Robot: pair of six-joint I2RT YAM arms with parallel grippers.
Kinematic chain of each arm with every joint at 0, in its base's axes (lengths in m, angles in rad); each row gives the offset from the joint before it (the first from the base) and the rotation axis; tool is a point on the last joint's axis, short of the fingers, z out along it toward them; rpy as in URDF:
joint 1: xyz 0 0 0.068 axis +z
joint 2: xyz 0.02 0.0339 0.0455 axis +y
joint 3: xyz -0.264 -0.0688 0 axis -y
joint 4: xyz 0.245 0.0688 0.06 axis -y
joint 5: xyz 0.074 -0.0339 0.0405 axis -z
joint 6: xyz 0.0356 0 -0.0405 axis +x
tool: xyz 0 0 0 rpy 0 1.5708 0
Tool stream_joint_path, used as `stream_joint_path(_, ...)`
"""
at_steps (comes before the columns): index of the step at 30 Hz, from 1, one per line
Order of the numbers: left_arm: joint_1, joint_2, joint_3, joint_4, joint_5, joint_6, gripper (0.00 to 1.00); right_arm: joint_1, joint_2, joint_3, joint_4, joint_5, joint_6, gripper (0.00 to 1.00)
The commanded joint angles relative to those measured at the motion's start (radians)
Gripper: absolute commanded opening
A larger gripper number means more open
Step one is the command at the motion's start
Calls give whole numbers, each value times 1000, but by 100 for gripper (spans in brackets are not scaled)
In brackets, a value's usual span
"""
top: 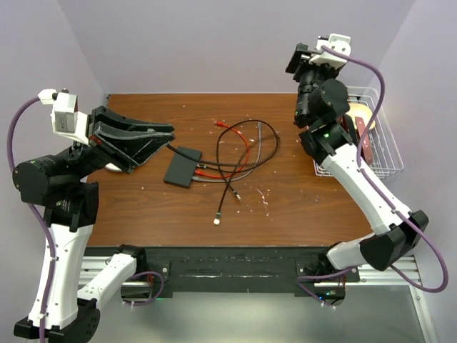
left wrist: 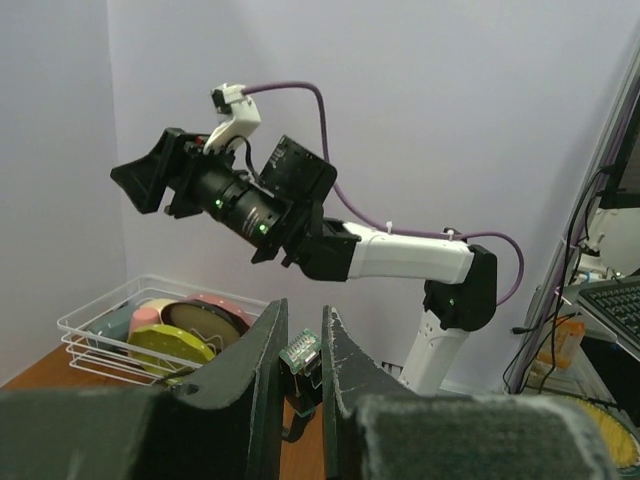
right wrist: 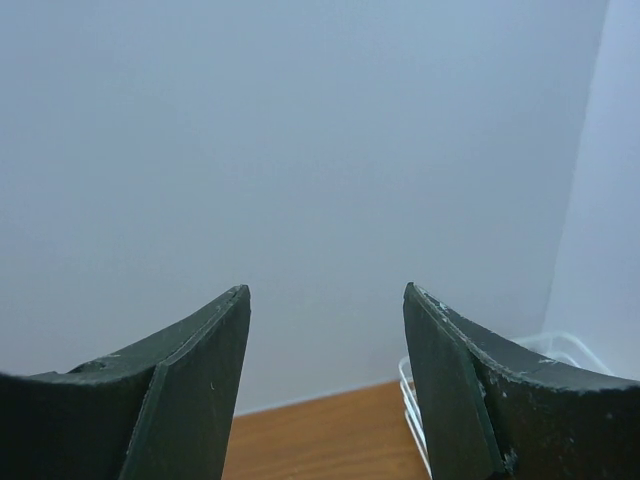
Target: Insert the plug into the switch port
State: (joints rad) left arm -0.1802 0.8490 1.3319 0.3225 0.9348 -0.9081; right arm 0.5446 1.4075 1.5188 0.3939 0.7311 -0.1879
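Figure: both arms at one moment, top and wrist views. My left pincer (left wrist: 304,312) has its two fingers drawn close together, leaving only a narrow slot. In that slot sits the plug (left wrist: 300,352), a small clear connector pinched from both sides, its nose facing back, away from the fingertips. From above, this pincer reaches in over the left part of the table (top: 143,207) with its tips pointing right. It is near the switch (top: 182,168), a flat black box lying at an angle near the table's middle. A black cable (top: 178,149) leaves the fingertips and runs toward the box. The switch port (top: 196,170) lies along the box's right-hand long edge, where a red cable (top: 246,143) and a grey one meet it. The single sockets are too small to tell apart. The plug is in none of them. My right pincer (right wrist: 325,295) is lifted high at the far right, fingers spread wide with nothing between them, facing the wall. Beneath that arm stands a wire basket (top: 389,153) holding round dishes.
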Motion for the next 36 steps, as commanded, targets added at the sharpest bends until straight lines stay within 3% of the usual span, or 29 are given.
stream_joint_path(1,-4,-4,-52,-5,-8,14,0,-2,-11,95,-196,-302,106,67)
stream_joint_path(8,-4,30,-230,78,24,37,0,-3,-148,-186,-187,-934,301,87)
stream_joint_path(10,-4,38,-309,110,13,38,0,-3,-143,-224,-204,-1030,350,88)
stream_joint_path(18,-4,93,-525,285,-76,29,0,18,-81,-379,39,-1344,596,88)
stream_joint_path(31,-4,157,-596,391,-94,9,0,186,48,-382,118,-1400,634,78)
stream_joint_path(36,-4,170,-605,412,-88,-3,0,218,87,-376,148,-1414,659,64)
